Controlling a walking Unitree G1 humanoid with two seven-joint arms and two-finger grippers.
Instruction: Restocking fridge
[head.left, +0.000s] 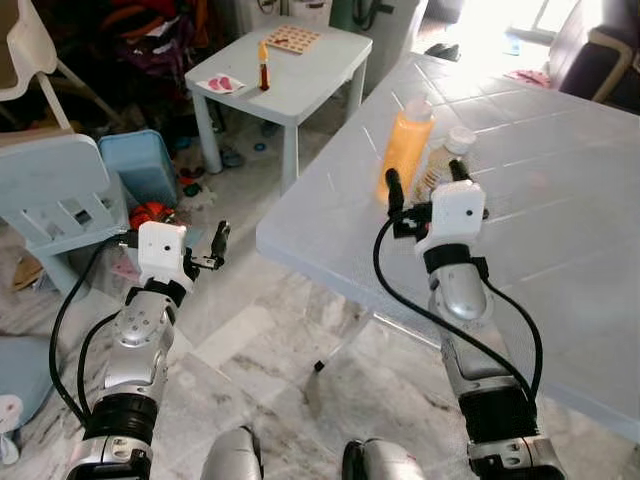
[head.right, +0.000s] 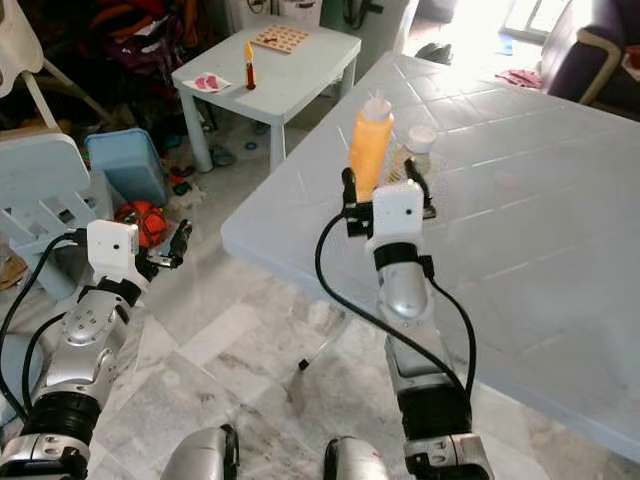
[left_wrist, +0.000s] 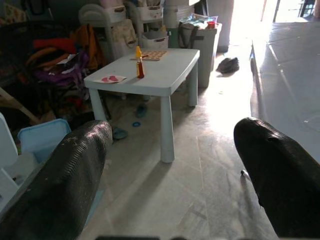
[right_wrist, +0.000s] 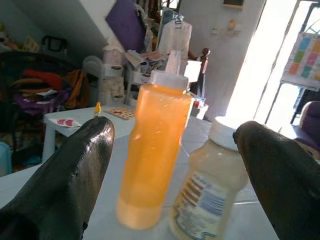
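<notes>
Down at the near edge, both silver arms reach forward from the robot's body over a marble floor (head.left: 300, 350). The left arm is bent low on the left, over the floor and clear of the furniture, and the left gripper (head.left: 214, 250) points toward the far side with its two black fingers spread wide, holding nothing. The right arm stretches up and forward over the near corner of the big pale table (head.left: 560, 250), wrist level, and the right gripper (head.left: 425, 180) sits just short of two bottles, fingers wide apart with nothing between them. Right ahead of those fingers stand the tall orange bottle (right_wrist: 152, 155) with a white cap and, just to its right and touching or nearly so, a shorter cream jar (right_wrist: 210, 190) with a white lid and a printed label. Both are upright near the table's left edge. Farther off on the left stands a small white table (head.left: 300, 75), carrying a little orange-capped bottle (head.left: 264, 65), a pink-marked card (head.left: 222, 84) and a board with dots (head.left: 293, 39). A blue bin (head.left: 140, 165) sits by a pale chair (head.left: 55, 195) on the left.
</notes>
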